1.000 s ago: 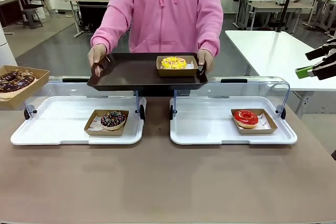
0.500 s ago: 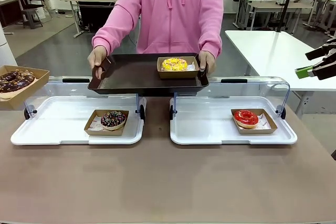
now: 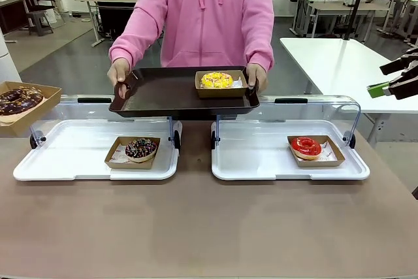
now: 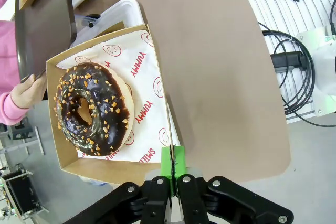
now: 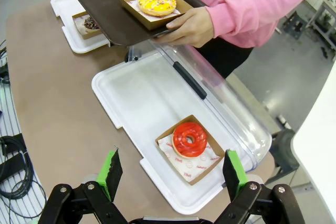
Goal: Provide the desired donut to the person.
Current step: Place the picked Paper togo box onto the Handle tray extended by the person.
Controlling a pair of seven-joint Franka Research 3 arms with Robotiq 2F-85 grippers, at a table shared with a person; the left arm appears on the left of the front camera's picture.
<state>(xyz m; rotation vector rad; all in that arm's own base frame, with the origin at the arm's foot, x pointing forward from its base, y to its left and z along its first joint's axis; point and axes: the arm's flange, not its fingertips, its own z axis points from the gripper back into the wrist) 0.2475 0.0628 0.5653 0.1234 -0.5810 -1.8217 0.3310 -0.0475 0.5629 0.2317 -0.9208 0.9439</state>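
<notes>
Chocolate nut donut (image 4: 93, 109) sits in box pinched by left claw (image 4: 172, 163).

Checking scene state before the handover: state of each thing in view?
left gripper: shut on chocolate donut box
chocolate donut box: held aloft, chocolate nut donut inside
right gripper: open, empty
brown tray: held by the person, both hands
yellow donut: boxed, on tray
sprinkle donut: boxed, in left case, lid open
red donut: boxed, in right case, lid open
</notes>
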